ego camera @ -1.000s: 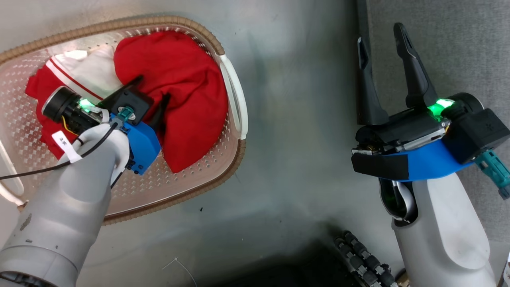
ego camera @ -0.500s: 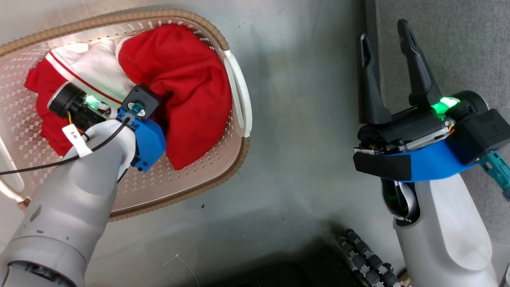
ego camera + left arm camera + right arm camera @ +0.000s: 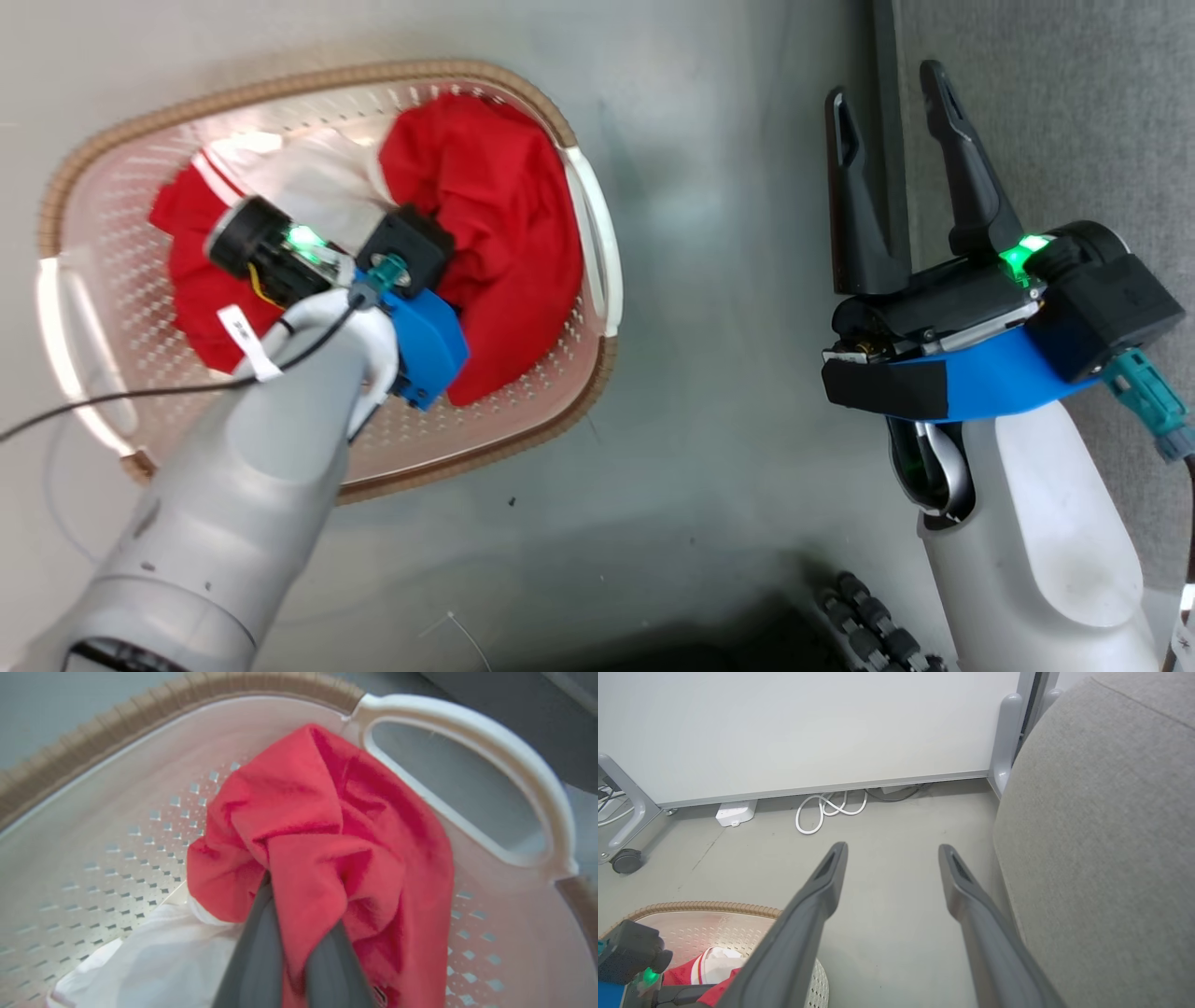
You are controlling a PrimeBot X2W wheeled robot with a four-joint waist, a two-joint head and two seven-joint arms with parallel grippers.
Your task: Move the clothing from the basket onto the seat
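The basket point(image 3: 280, 84) stands on the floor at the left of the head view, with both pieces of clothing in it. My left gripper point(image 3: 455, 250) reaches down into it and is shut on a bunched fold of the plain red garment point(image 3: 504, 205). The left wrist view shows that garment point(image 3: 327, 812) pinched between the two fingers of my left gripper point(image 3: 299, 914), near the basket's white handle point(image 3: 467, 723). The red and white garment point(image 3: 308, 187) lies beside it, partly under my wrist. My right gripper point(image 3: 885, 89) hangs open and holds nothing, beside the edge of the grey seat point(image 3: 1074, 112).
In the right wrist view, a white cable coil point(image 3: 826, 809) and a power strip point(image 3: 735, 812) lie by the white wall panel. A caster wheel point(image 3: 626, 861) stands at the left. Bare grey floor point(image 3: 728, 280) separates basket and seat. My dark base point(image 3: 878, 635) is at the bottom.
My left gripper has closed on the plain red garment and gathered it into a bunch. The head camera has shifted, so the basket sits further right. My right gripper stays open.
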